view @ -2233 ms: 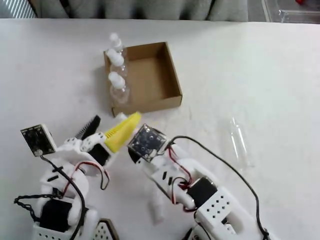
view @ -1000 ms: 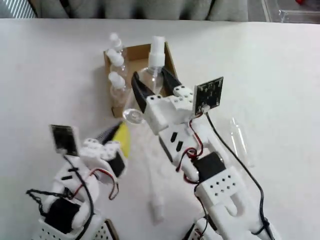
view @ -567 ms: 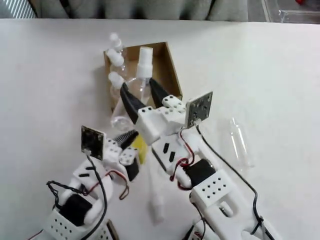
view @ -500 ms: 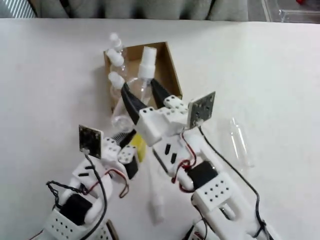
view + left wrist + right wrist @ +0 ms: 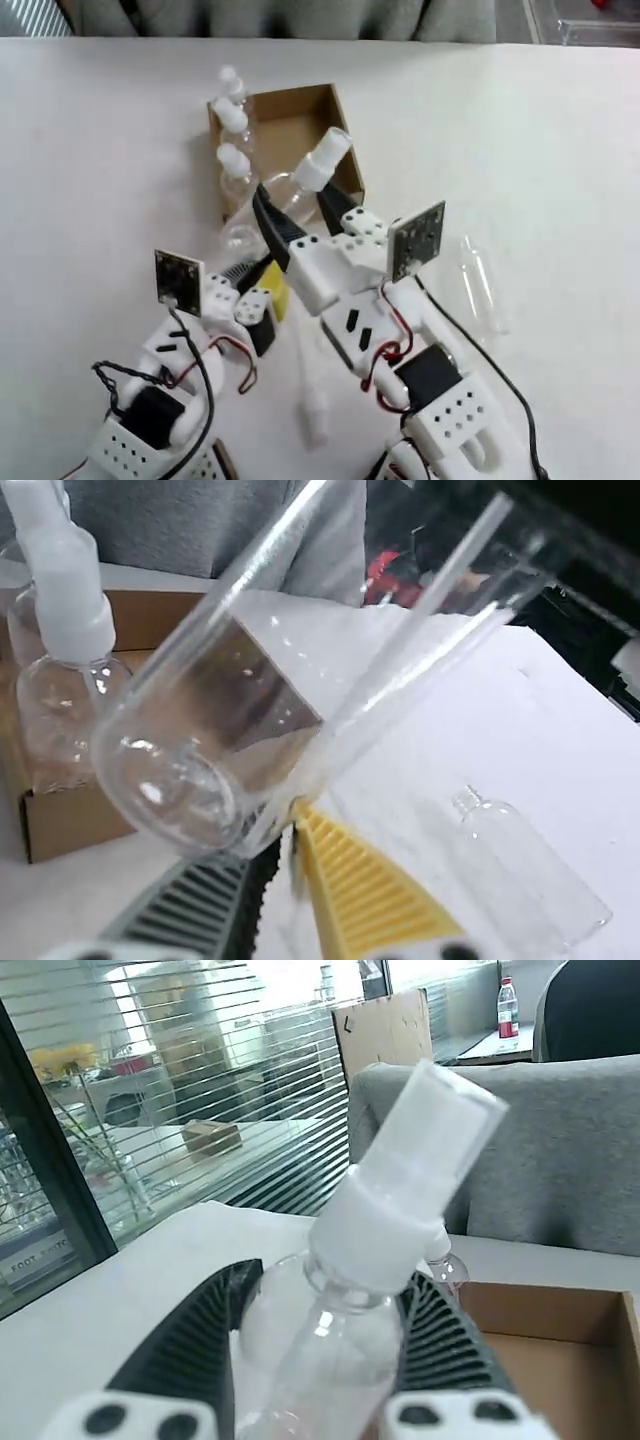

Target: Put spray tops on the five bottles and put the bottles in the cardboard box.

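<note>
- Nearest the arm bases, we see a loose spray top lying on its side on the bench, with its thin tube running from it toward the box.
- The left tool sits just past that. Its grey ribbed finger and its yellow finger are drawn together at the tips.
- Those tips are just beside the round base of a clear bottle. We cannot tell whether they touch it.
- The right tool is clamped on that bottle, one black finger on each side of its body, below the neck.
- This bottle wears a white spray cap and is held off the bench at a tilt. Its base is toward the left tool and its cap leans out over the inside of the cardboard box.
- Out on the right arm's side, well apart from the box, a bare bottle without a top lies on its side on the bench.
- Beyond the tools, the cardboard box stands open on the bench, with brown floor showing.
- Three capped bottles stand upright in a row along one side wall of the box, on the left arm's side.
</note>
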You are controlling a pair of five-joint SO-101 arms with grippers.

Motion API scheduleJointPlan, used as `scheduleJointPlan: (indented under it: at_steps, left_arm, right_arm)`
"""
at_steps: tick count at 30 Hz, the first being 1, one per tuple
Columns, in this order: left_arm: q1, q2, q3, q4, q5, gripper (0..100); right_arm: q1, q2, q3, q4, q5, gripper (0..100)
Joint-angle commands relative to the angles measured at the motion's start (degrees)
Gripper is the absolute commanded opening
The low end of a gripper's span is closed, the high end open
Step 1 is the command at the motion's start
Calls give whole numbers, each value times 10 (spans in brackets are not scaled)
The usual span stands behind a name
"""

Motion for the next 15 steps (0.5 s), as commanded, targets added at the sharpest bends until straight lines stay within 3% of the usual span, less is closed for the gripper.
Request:
scheduleJointPlan:
  at_steps: [1, 4, 9, 13, 15]
  left_arm:
    - [1, -2, -31, 39, -6, 24]
    - [-12, -2, -65, 105, -6, 24]
    - [-97, -2, -144, 233, -13, 24]
    - [-204, -1, -159, 331, -119, 24]
    - [-284, -4, -130, 324, -182, 24]
  right_arm:
    - [30, 46, -9, -49, 12, 16]
    - [72, 99, -11, -118, 13, 16]
    - [124, 222, -83, -159, 13, 16]
    - [153, 327, -168, -160, 13, 16]
    - [166, 375, -211, -160, 13, 16]
